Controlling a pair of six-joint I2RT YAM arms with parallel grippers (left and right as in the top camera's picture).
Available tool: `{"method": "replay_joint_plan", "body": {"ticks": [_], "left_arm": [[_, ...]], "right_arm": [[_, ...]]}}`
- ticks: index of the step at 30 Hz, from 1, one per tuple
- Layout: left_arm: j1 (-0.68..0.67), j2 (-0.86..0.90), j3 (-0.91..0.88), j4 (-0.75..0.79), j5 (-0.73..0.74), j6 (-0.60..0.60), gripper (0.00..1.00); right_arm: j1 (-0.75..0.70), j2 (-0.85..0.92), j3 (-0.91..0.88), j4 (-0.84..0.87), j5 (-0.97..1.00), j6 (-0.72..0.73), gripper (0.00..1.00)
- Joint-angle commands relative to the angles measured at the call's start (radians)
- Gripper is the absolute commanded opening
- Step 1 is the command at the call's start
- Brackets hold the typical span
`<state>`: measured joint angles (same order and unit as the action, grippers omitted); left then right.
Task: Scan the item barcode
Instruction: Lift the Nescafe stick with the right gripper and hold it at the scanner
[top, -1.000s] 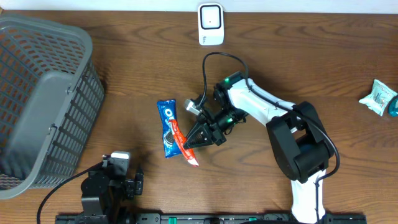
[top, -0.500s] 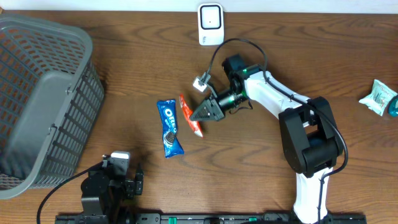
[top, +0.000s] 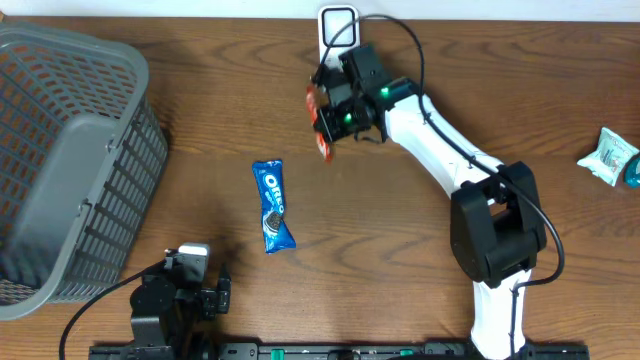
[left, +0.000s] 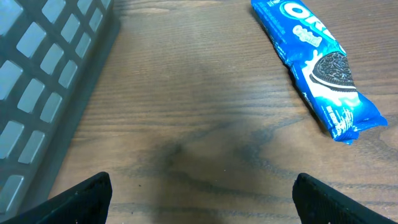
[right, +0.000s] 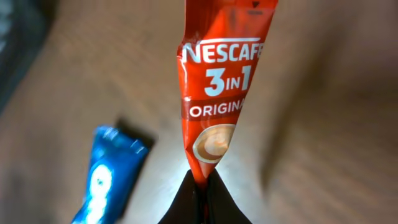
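The right arm (top: 440, 140) is wearing glossy white shells over its long links, with chunky black housings (top: 490, 235) showing at the joints. Small green lights (top: 383, 95) are glowing near its wrist, and a thin black cable (top: 400, 25) is arching over it (the same one is running on down to the base). The left arm (top: 180, 295) is showing all black, capped by a pale grey block (top: 190, 251), with a black lead (top: 90, 305) trailing off it. The left gripper (left: 199, 202) is showing blunt dark fingertips (left: 84, 198); the right gripper (right: 199, 200) is showing slim black ones.
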<state>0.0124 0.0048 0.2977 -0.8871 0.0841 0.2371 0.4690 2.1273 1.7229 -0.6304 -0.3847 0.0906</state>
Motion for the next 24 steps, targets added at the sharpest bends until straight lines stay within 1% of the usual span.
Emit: {"method": "replay_joint_plan", "body": {"ticks": [1,5,9,13,18,20,22,24], "left_arm": [[0.004,0.000,-0.002,-0.003,0.010,0.009,0.93],[0.004,0.000,-0.002,-0.003,0.010,0.009,0.93],[0.004,0.000,-0.002,-0.003,0.010,0.010,0.93],[0.004,0.000,-0.002,-0.002,0.010,0.010,0.93],[0.004,0.000,-0.002,-0.003,0.010,0.009,0.93],[0.004,0.000,-0.002,-0.002,0.010,0.010,0.93],[0.004,0.000,-0.002,-0.002,0.010,0.009,0.93],[0.004,0.000,-0.002,-0.003,0.010,0.010,0.93]], "right_arm": [[-0.001,-0.002,0.088,0.000,0.192,-0.008,0.01],[-0.015,0.027,0.182,-0.001,0.235,-0.078,0.01],[-0.019,0.102,0.294,-0.008,0.373,-0.105,0.01],[-0.027,0.231,0.473,-0.059,0.441,-0.135,0.01],[-0.056,0.415,0.752,-0.107,0.509,-0.137,0.01],[-0.065,0.479,0.836,-0.108,0.534,-0.138,0.01],[-0.072,0.527,0.885,-0.100,0.536,-0.137,0.01],[-0.076,0.558,0.894,-0.069,0.537,-0.137,0.01]]}}
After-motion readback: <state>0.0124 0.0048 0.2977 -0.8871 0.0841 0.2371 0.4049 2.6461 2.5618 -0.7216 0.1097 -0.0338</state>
